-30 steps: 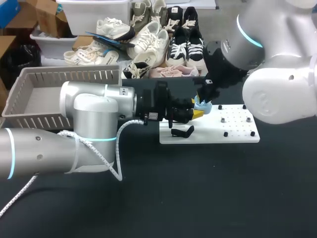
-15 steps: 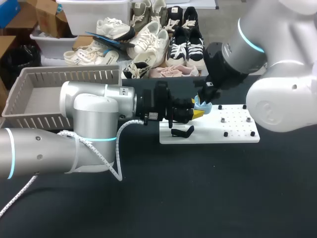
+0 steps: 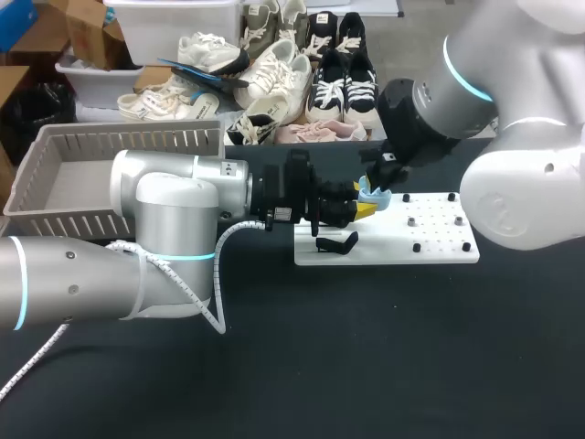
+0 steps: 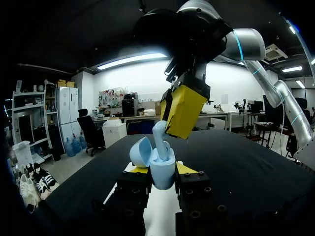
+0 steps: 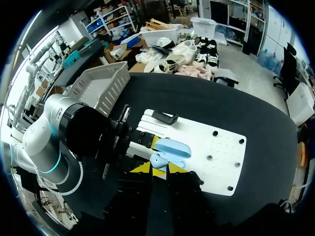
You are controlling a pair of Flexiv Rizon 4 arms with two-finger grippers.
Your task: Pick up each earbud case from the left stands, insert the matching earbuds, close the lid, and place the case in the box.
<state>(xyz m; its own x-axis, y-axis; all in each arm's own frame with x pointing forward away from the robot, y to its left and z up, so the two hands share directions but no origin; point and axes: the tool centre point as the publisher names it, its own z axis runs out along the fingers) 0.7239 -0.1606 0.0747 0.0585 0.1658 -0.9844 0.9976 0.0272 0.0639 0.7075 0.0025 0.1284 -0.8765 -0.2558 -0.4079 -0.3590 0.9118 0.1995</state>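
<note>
My left gripper is over the white stand board, shut on a light blue earbud case. The case stands upright between its yellow tips, with its lid tipped open. Straight above it my right gripper points down, shut on a light blue earbud whose lower end sits in the case's mouth. In the right wrist view the open case lies just ahead of my right gripper, with the earbud between the tips.
A black holder lies on the near left part of the board, close under my left gripper. Small black pegs dot the board's right half. The grey slatted box stands at the table's far left.
My right arm's wrist and elbow have shifted slightly to the right. Both grippers have kept their hold, and the case has stayed in place.
</note>
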